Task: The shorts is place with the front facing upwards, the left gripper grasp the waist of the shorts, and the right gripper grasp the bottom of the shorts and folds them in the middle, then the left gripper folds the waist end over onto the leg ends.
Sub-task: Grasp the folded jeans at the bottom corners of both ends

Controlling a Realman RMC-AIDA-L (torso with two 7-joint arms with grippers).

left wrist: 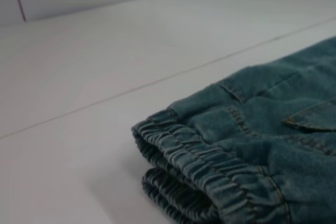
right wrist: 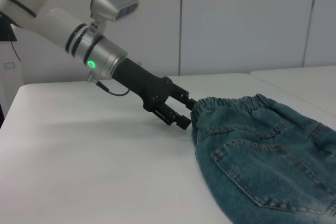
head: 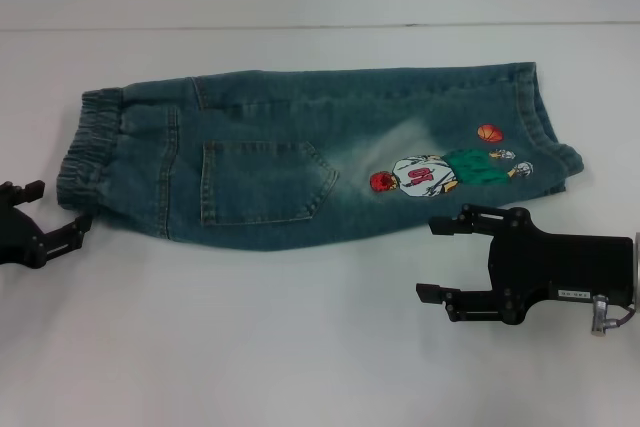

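The blue denim shorts (head: 300,152) lie flat across the table, doubled lengthwise, with a patch pocket (head: 262,182) and a basketball-player print (head: 440,172) on top. The elastic waist (head: 88,147) points left and the leg ends (head: 545,132) point right. My left gripper (head: 58,209) stands open at the waist's near corner, with its nearer finger (head: 78,227) at the waistband's edge and no cloth between the jaws. The left wrist view shows the waistband (left wrist: 210,174) close up. My right gripper (head: 430,259) is open above the table just in front of the leg end, holding nothing.
The white table (head: 250,347) stretches on all sides, with its far edge (head: 320,27) against a pale wall. In the right wrist view, the left arm (right wrist: 105,61) reaches down to the waist (right wrist: 231,103) of the shorts.
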